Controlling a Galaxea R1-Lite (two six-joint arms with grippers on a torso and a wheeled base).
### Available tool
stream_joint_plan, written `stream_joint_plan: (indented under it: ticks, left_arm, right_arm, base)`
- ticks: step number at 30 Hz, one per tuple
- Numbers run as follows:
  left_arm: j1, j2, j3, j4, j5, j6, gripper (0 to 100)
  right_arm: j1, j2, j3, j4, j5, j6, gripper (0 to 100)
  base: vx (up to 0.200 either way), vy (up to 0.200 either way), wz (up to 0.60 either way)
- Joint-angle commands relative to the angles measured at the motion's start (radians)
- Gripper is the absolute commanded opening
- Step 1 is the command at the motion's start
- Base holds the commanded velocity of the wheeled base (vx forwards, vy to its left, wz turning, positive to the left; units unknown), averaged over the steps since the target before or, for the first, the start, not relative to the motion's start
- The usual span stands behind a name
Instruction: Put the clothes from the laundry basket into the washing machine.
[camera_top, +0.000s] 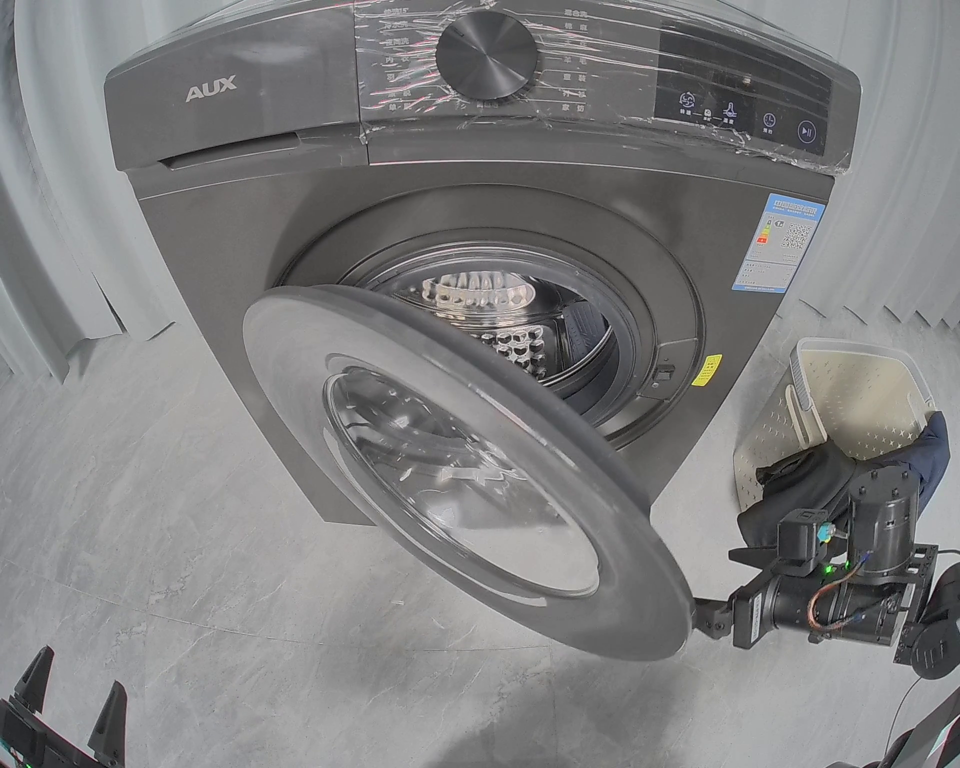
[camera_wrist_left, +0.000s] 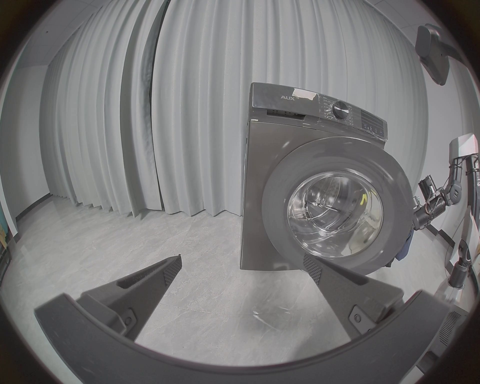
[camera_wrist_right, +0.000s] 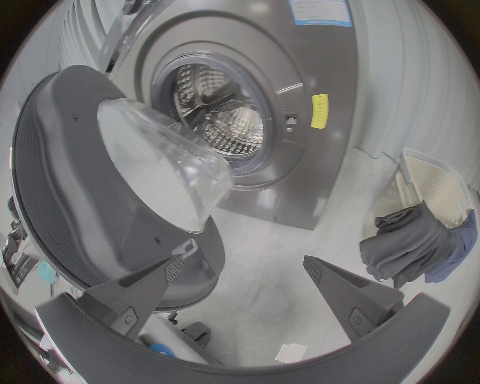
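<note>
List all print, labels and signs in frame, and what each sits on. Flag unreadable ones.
Brand logo, three large letters: on the drawer panel of the washing machine.
Program names around the dial: too small to read.
Touch panel: icons, captions too small.
Blue energy label on the front: too small.
Yellow sticker beside the door opening: blurred.

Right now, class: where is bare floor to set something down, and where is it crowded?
Bare: the pale grey floor between the white curtain and the grey front-loading washing machine; also the strip between machine and white perforated laundry basket. Crowded: the rim of the open round glass door, where the right hand sits, and the basket's front, draped with dark clothes.
</note>
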Motion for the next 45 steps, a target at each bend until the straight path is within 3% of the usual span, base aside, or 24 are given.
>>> stream_joint_plan:
  ticks: [1,8,13,15,20,22,27,41,45]
  left_arm:
    - [0.002,-0.01,0.016,0.0,0.001,-0.001,100]
    - [0.0,-0.009,0.015,0.0,0.001,-0.001,100]
    - [0.0,-0.01,0.016,0.0,0.001,-0.001,100]
    - [0.0,-0.01,0.016,0.0,0.001,-0.001,100]
    - [0.0,-0.009,0.016,0.0,-0.001,-0.001,100]
    - [0.0,-0.01,0.015,0.0,0.001,-0.001,100]
    - [0.0,-0.01,0.016,0.0,0.001,-0.001,100]
    - [0.002,-0.01,0.015,0.0,-0.001,-0.001,100]
    - [0.0,-0.01,0.015,0.0,-0.001,0.001,100]
  right_arm:
    - [0.099,-0.071,0.045,0.0,0.008,0.019,100]
    - [0.085,-0.074,0.035,-0.002,0.003,0.025,100]
    - [0.044,-0.014,-0.039,0.0,-0.037,0.027,100]
    - [-0.014,0.055,-0.12,-0.002,-0.08,0.027,100]
    - [-0.06,0.145,-0.203,-0.002,-0.086,0.027,100]
    - [-0.053,0.216,-0.258,-0.005,-0.085,0.03,100]
    - [-0.007,0.276,-0.292,-0.048,-0.086,0.031,100]
    - [0.131,0.249,-0.225,-0.077,-0.072,0.038,100]
    - [0.127,0.251,-0.232,-0.086,-0.074,0.038,100]
  base:
    - [0.0,0.0,0.0]
    - [0.0,0.0,0.0]
    - [0.0,0.0,0.0]
    - [0.0,0.0,0.0]
    - [0.0,0.0,0.0]
    - [0.0,0.0,0.0]
    - [0.0,0.0,0.0]
    - [0.0,0.0,0.0]
    - [-0.05,0.0,0.0]
